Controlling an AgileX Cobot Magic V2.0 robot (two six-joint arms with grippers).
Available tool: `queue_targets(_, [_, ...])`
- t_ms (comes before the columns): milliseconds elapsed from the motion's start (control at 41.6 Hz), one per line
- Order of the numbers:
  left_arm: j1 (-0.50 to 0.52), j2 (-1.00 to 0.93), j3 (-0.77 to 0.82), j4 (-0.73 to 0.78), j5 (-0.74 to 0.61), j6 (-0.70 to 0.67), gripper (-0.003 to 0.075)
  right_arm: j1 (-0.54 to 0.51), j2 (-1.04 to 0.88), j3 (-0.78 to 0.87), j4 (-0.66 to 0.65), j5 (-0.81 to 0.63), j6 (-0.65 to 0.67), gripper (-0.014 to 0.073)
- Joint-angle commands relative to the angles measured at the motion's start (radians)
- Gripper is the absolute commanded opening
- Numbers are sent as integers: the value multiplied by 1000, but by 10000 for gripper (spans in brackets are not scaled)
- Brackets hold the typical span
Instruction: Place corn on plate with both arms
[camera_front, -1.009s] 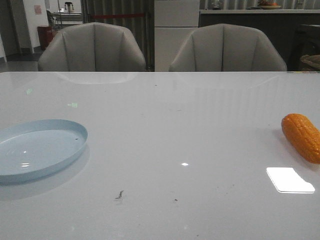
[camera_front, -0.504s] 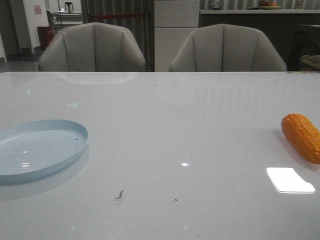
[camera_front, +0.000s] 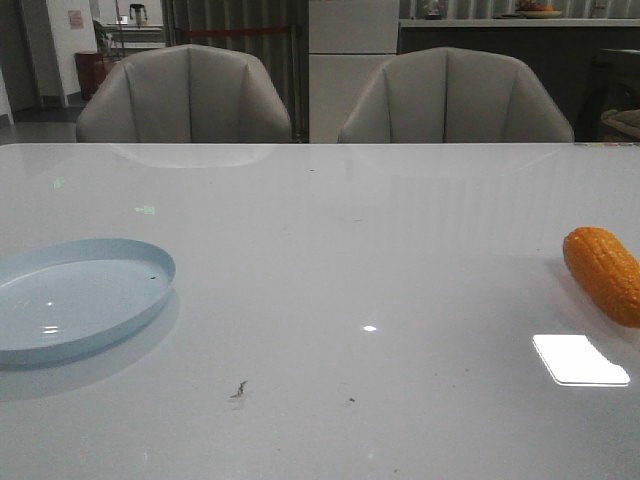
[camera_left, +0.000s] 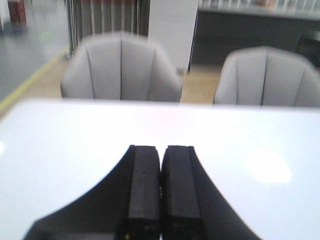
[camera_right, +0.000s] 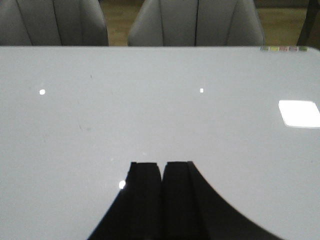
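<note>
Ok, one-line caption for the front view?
Pale blue plate at table's left, orange corn at far right, two grey chairs behind; no arms visible.

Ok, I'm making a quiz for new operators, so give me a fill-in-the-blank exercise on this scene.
1. The corn lies on the table's ____ side in the front view.
2. The plate holds ____.
3. The left gripper is ____.
4. Behind the table stand ____ grey chairs.

Missing words: right; nothing; shut; two
</note>
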Motion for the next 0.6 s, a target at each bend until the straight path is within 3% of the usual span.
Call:
queue_targets(0, [-4, 72, -35, -6, -29, -8, 94, 1, 51, -36, 2, -39, -3, 26])
queue_targets(360, [-4, 202, -35, -24, 9, -8, 94, 1, 152, -36, 2, -3, -3, 29])
queue_targets(408, [-4, 209, -35, -26, 23, -8, 105, 1, 152, -36, 2, -3, -3, 62])
queue_targets(480, [-4, 222, -35, -26, 50, -8, 178, 1, 152, -36, 2, -3, -3, 167])
queue_targets(576, [-4, 239, -35, -12, 56, -8, 348, 1, 152, -36, 2, -2, -4, 317])
